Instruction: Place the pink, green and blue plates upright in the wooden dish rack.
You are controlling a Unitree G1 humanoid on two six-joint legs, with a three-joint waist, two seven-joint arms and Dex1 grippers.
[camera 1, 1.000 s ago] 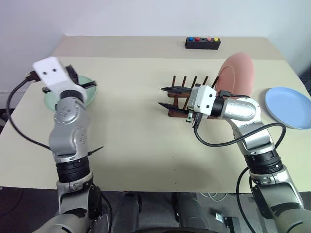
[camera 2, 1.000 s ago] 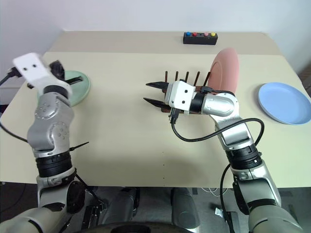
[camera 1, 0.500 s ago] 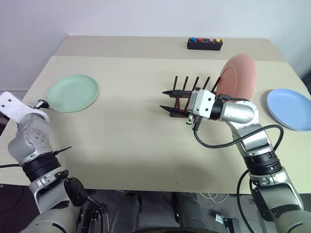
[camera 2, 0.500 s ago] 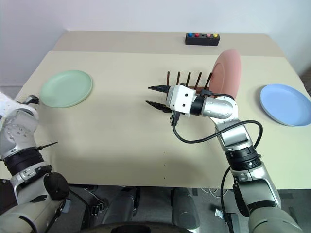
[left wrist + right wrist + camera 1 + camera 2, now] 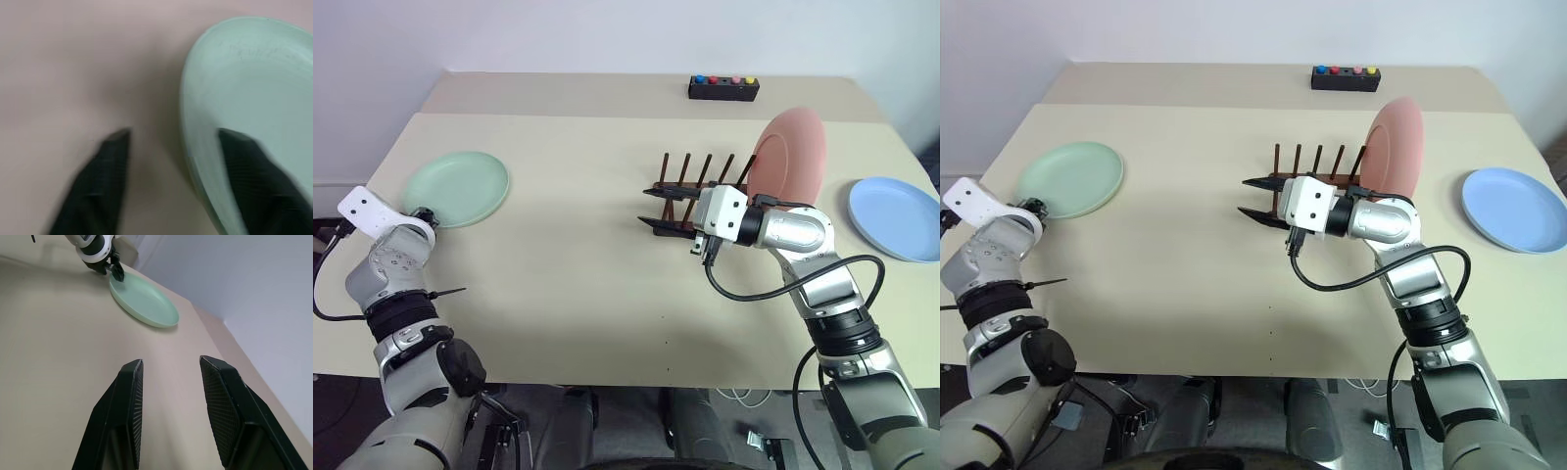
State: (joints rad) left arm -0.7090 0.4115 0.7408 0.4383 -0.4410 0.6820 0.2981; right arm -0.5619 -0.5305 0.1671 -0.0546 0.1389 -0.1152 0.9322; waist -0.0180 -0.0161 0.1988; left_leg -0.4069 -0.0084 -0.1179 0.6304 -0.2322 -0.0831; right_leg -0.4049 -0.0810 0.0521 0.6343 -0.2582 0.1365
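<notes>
The green plate [image 5: 457,188] lies flat at the table's left. My left gripper [image 5: 176,134] is down at its near rim and open, one finger [image 5: 244,166] over the plate, the other on the table outside it. The pink plate [image 5: 790,157] stands upright at the right end of the wooden dish rack [image 5: 687,172]. To the far right, the blue plate [image 5: 894,215] lies flat. My right gripper [image 5: 651,208] hovers in front of the rack's left end, pointing left, open and empty. The right wrist view looks across at the green plate [image 5: 144,296] and the left gripper [image 5: 110,267].
A small black box with coloured buttons [image 5: 723,88] sits at the table's far edge behind the rack. Bare tabletop [image 5: 568,255] lies between the green plate and the rack.
My left arm has come down from above the green plate to the table at the plate's near rim. The right arm and the plates have stayed put.
</notes>
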